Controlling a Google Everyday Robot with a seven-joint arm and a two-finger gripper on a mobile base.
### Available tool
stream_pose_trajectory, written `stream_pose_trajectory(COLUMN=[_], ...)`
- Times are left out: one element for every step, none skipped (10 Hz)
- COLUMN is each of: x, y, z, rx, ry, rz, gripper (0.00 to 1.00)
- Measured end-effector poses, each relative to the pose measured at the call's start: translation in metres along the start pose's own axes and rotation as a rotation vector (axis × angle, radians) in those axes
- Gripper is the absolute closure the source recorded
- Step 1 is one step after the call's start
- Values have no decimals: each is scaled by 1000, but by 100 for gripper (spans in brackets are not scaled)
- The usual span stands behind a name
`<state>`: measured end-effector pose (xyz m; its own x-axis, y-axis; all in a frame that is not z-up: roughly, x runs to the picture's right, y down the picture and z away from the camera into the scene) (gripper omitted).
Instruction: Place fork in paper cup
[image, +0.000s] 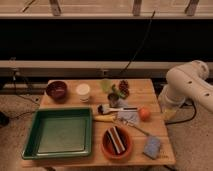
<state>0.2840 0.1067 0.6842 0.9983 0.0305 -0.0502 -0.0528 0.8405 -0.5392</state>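
Observation:
The fork (133, 128) is a thin silvery utensil lying at an angle on the wooden table (150, 95), between the orange bowl (116, 142) and an orange fruit (144, 114). The paper cup (83, 91) stands upright at the back of the table, to the right of the dark reddish-brown bowl (56, 90). My white arm (189, 85) is folded beside the table's right edge. My gripper (169, 112) hangs at the arm's lower end, off the table's right side, well away from the fork and the cup.
A green tray (57, 132) fills the front left. A white-handled brush (114, 108), a yellow-handled tool (104, 118) and a grey-blue cloth (130, 117) lie mid-table. A small pot with green leaves (113, 96) stands at the back. A blue sponge (152, 146) lies front right.

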Motion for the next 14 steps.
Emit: stream_pose_trajectory(x=[0, 0, 0, 0, -1, -8, -19, -33, -45, -54, -63, -67, -72, -74], y=[0, 0, 0, 0, 1, 6, 12, 18, 22, 26, 28, 28, 27, 27], z=[0, 0, 0, 0, 1, 7, 16, 27, 39, 51, 60, 67, 74, 80], rx=[0, 0, 0, 0, -2, -7, -11, -13, -16, -21, -29, -35, -43, -51], ry=[0, 0, 0, 0, 0, -7, -18, -30, -43, -54, -68, -74, -82, -86], rz=[0, 0, 0, -1, -2, -2, 3, 5, 3, 3, 2, -2, -4, -4], gripper=[35, 35, 35, 35, 35, 35, 35, 35, 35, 35, 35, 35, 35, 35])
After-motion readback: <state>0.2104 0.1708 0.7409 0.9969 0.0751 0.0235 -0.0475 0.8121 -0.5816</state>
